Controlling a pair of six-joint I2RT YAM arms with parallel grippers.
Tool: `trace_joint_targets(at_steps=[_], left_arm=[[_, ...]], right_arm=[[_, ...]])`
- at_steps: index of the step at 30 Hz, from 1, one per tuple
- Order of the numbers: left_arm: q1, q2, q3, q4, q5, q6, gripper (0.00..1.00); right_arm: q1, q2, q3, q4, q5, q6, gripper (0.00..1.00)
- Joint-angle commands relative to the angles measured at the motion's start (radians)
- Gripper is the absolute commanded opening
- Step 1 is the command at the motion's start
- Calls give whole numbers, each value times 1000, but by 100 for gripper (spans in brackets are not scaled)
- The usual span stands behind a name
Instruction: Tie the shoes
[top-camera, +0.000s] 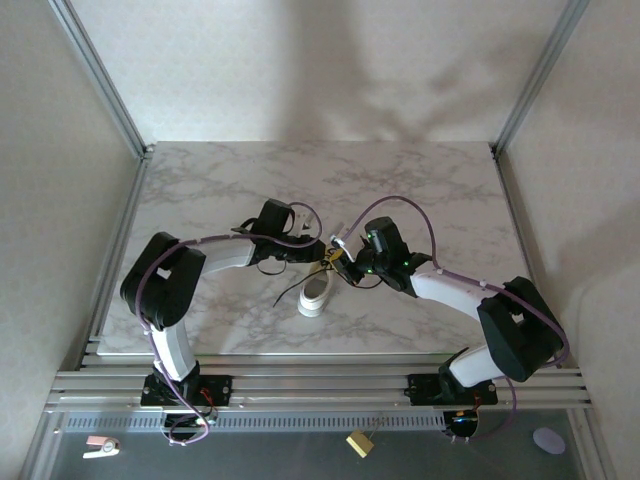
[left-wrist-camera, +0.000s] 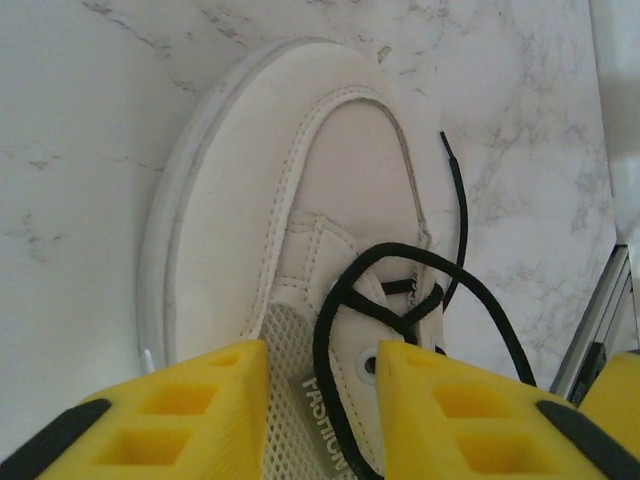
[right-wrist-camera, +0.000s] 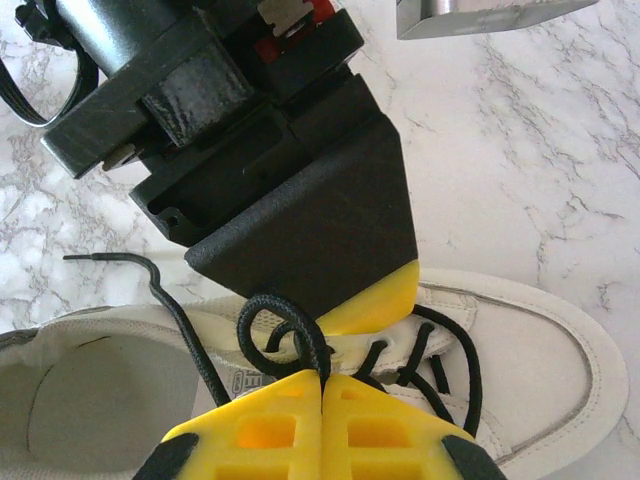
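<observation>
The small white sneaker (top-camera: 314, 294) lies on the marble table between both arms, toe toward the far edge. In the left wrist view the sneaker (left-wrist-camera: 250, 190) has its toe at the top, with a black lace (left-wrist-camera: 343, 300) looped over the mesh tongue. My left gripper (left-wrist-camera: 323, 400) is open right over the tongue, one lace strand running between its yellow fingers (left-wrist-camera: 200, 410). My right gripper (right-wrist-camera: 322, 378) is shut on a black lace loop (right-wrist-camera: 290, 325) above the sneaker (right-wrist-camera: 540, 340). The left gripper's black finger with its yellow tip (right-wrist-camera: 375, 305) sits right beyond it. A loose lace end (top-camera: 288, 291) trails left of the shoe.
The marble tabletop (top-camera: 200, 190) is walled by pale panels and metal posts (top-camera: 100, 75). An aluminium rail (top-camera: 320, 385) runs along the near edge. Below it lie a small padlock (top-camera: 361, 443) and other small items.
</observation>
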Motion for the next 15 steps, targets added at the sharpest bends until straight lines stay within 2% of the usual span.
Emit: trace_joint_targets(at_steps=[1, 6, 10, 15], left_arm=[[-11, 11, 25, 12, 38, -6, 26], [-9, -16, 25, 6, 27, 2, 11], [-7, -62, 20, -9, -28, 6, 0], [0, -133, -3, -27, -114, 5, 0]], right_arm=[[4, -12, -6, 20, 9, -14, 0], [4, -9, -9, 26, 34, -11, 0], [4, -9, -8, 32, 65, 0, 0], [4, -16, -17, 46, 83, 5, 0]])
